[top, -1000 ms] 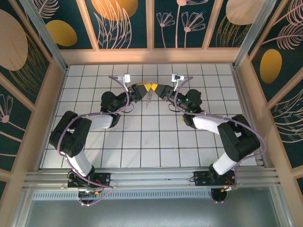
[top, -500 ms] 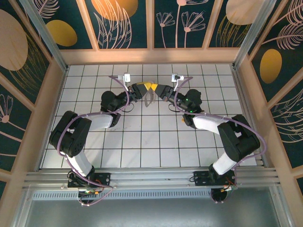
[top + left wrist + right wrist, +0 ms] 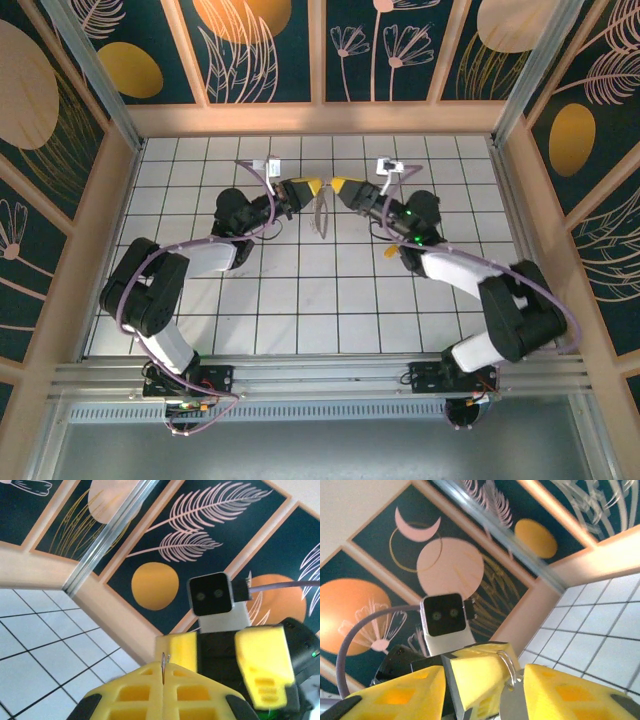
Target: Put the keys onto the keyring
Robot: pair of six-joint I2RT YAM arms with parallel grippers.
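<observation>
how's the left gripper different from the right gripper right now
The left gripper has its jaws pressed shut; the right gripper has them apart. The left gripper pinches the keyring; the right gripper clamps nothing. Both are yellow-tipped and face each other above the tiled table.

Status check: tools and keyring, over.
Left tool shut on keyring, loop dangling below. Right tool open, facing it. No obstruction seen.

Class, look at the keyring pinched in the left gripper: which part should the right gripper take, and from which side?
Probably the free lower arc of the keyring, hanging clear of the shut left gripper. The open right gripper faces it, so it should come in from its own side, jaws across the wire.
</observation>
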